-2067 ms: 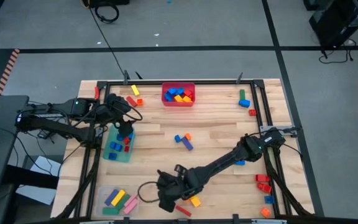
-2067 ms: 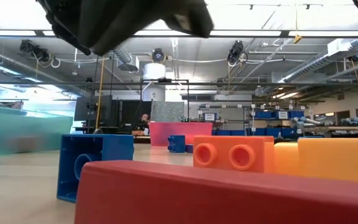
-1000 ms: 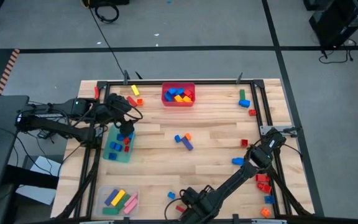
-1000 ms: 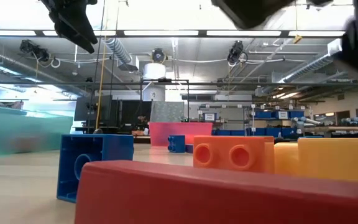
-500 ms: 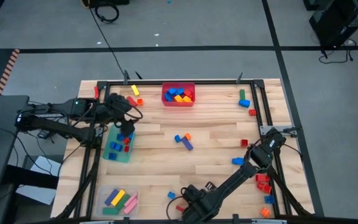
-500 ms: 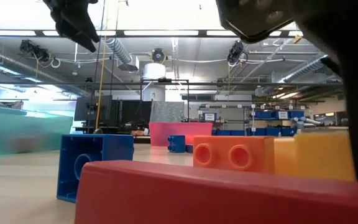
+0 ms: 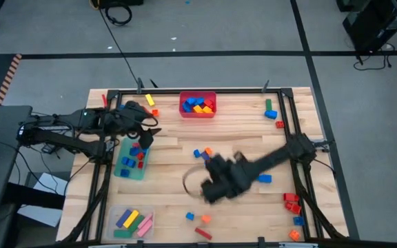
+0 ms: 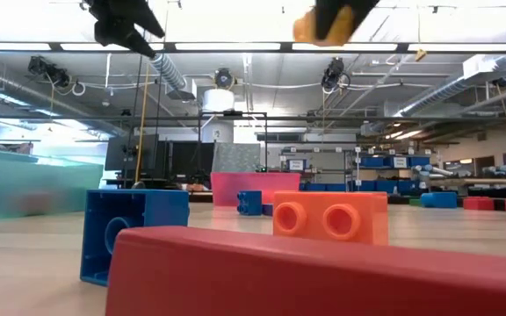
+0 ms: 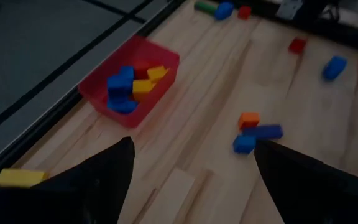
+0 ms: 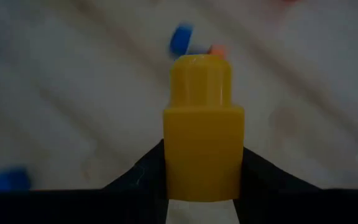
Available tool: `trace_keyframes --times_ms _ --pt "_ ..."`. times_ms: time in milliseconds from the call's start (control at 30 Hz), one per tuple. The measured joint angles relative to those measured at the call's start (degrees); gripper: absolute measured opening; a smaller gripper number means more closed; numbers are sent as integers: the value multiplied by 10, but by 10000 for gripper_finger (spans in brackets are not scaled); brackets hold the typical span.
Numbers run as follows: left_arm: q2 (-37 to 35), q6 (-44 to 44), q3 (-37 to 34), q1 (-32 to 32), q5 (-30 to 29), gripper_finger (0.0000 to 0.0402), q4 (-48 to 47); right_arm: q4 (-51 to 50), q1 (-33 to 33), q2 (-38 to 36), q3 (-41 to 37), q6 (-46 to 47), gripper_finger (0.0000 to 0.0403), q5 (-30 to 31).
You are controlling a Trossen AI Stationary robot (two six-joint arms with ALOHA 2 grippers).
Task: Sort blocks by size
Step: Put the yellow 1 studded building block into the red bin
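Observation:
My right gripper [image 7: 211, 187] hangs blurred over the middle of the table, shut on a yellow block [image 10: 202, 130] that shows high up in the low view [image 8: 321, 24]. My left gripper [image 7: 143, 135] stands open above the green bin [image 7: 129, 164] at the left, nothing between its fingers [image 9: 191, 149]. Loose blocks lie on the wood: a blue and orange pair [image 7: 202, 153], a blue one [image 7: 264, 178], red ones [image 7: 291, 202], and an orange brick [image 8: 329, 217], a blue brick [image 8: 133, 230] and a red bar [image 8: 306, 274] near the front edge. My right gripper pinches the yellow block between its two fingers by its opposite sides [image 10: 166, 163], at the end nearer the wrist. The block's round stud [image 10: 201, 78] points away from the gripper. The fingers slant down from above, and the block is lifted clear of the table.
A red bin [image 7: 198, 105] with blue and yellow blocks stands at the far edge. A clear bin [image 7: 131, 220] with long blocks sits at the near left corner. Green, blue and red blocks [image 7: 271, 110] lie far right. A dark frame [image 7: 287, 110] borders the table.
My right gripper, down at the near edge beside the orange brick, has shut on the yellow block. It has then risen fast and swung toward the middle of the table. The yellow block has been lifted clear; the orange brick stays in place.

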Motion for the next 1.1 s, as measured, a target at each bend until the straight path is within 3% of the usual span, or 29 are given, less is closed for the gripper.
trace_keyframes --times_ms 167,367,567,700,900,1100 --pt "0 5 0 0 0 339 31 33 -101 -10 -1 -129 138 34" --pt "0 5 0 1 0 339 35 149 -225 -4 -17 -313 138 8" --pt "0 6 0 1 0 339 33 298 -346 -9 -65 -471 138 -101" --pt "0 6 0 1 0 339 33 394 -417 -5 -116 -522 138 -172" --pt "0 7 0 2 -25 339 33 423 -504 -5 -160 -573 138 -194" --pt "0 6 0 2 -71 339 34 456 -570 -3 -212 -636 147 -270"
